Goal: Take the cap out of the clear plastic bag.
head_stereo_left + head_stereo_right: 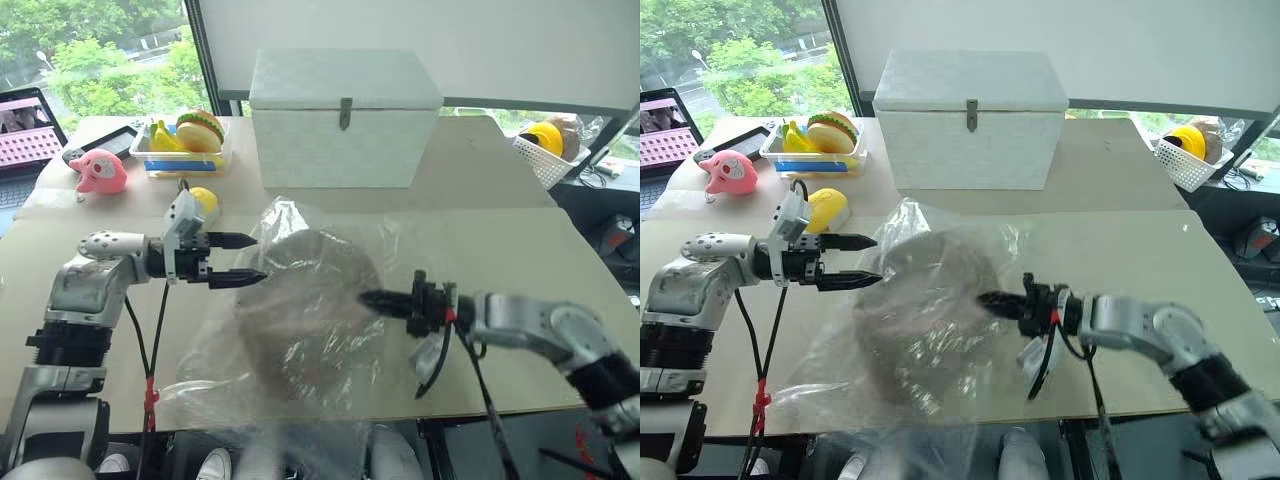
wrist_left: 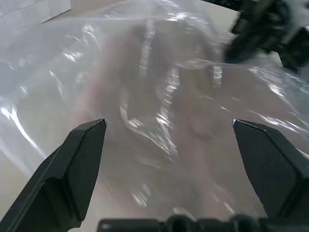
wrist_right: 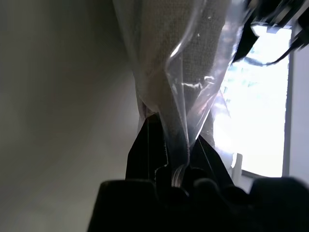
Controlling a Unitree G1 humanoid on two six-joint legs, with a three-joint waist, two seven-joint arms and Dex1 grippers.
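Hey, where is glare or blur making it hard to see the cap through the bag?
Left eye view: glossy highlights on the clear plastic bag veil the cap. Left wrist view: cap and bag are smeared and soft. Right wrist view: bright window light washes out one side, the other side dark.

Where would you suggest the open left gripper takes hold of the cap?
Probably at the cap's rim nearest the left gripper, coming from that side: the right gripper pinches the clear plastic bag on the far side, and the crown looks too bulky.
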